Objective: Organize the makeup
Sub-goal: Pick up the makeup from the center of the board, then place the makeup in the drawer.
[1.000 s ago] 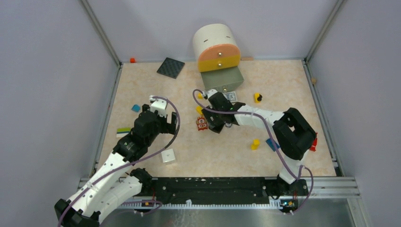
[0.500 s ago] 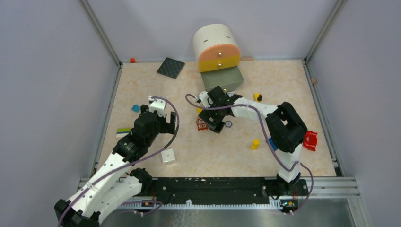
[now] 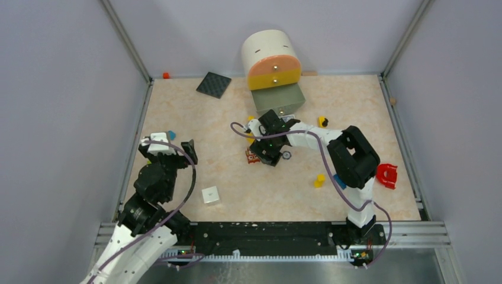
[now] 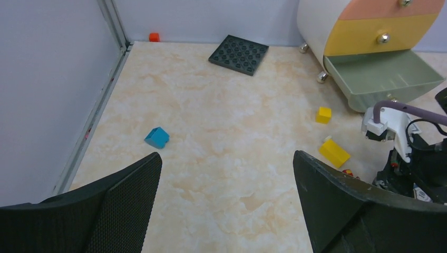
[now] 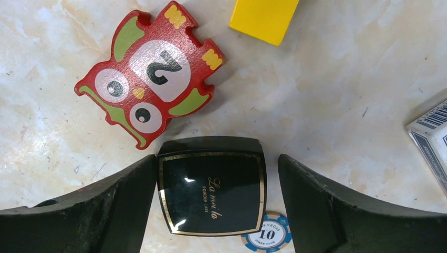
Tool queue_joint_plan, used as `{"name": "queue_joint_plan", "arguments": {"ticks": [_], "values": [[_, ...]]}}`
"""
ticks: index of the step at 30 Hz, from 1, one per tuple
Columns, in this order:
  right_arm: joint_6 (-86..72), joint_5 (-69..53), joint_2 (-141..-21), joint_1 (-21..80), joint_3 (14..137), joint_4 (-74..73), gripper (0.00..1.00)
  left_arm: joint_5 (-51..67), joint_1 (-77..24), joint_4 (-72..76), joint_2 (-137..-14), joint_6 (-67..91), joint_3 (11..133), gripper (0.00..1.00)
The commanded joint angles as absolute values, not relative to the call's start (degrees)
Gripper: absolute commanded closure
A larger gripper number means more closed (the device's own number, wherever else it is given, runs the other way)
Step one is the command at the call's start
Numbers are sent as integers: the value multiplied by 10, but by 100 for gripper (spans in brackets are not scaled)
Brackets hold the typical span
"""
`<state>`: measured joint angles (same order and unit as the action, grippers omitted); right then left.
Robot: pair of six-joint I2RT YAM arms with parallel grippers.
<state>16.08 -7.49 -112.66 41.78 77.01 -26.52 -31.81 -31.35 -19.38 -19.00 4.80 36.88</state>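
Marble tabletop [image 3: 195, 118], near side of drawer [image 3: 278, 97]: R claw [image 5: 217, 211] now down over compact [image 5: 212, 185], jaws wide, straddling, not pinched yet. L claw [image 4: 226, 158] pulled back well left of drawer, wide, empty. Grab looks imminent.

**Colours on your table**

You see a glossy black compact [image 5: 211, 192] edged and lettered in gold — and a red owl piece [image 5: 150, 74] with green wings, white eyes and a black 2. The poker chip [image 5: 266, 236] is blue and white, the block [image 5: 263, 18] yellow. The drawer unit [image 4: 316, 26] shows orange, yellow and grey-green on cream; the tabletop [image 4: 211, 116] is marbled beige.
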Motion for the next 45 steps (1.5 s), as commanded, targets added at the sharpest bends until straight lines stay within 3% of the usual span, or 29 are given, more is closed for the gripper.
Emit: {"name": "queue_joint_plan", "arguments": {"ticks": [1,5,9,14,26,37,45], "values": [[162,-89,-1116,416,757,-292,19,-328,-311,-185,-226,46,367,1],[153,-84,-1114,416,749,-297,27,-325,-311,-185,-224,45,366,1],[126,-62,-1094,416,744,-282,54,-325,-310,-183,-221,43,365,1],[71,11,-1047,415,788,-258,68,-322,-310,-183,-225,43,366,1],[-77,225,-986,370,864,-72,70,-317,-309,-184,-230,41,366,1],[-118,223,-1151,326,1012,-65,70,-306,-308,-183,-237,40,365,1],[-133,201,-1217,325,1027,-49,69,-301,-308,-181,-239,38,365,1]]}}
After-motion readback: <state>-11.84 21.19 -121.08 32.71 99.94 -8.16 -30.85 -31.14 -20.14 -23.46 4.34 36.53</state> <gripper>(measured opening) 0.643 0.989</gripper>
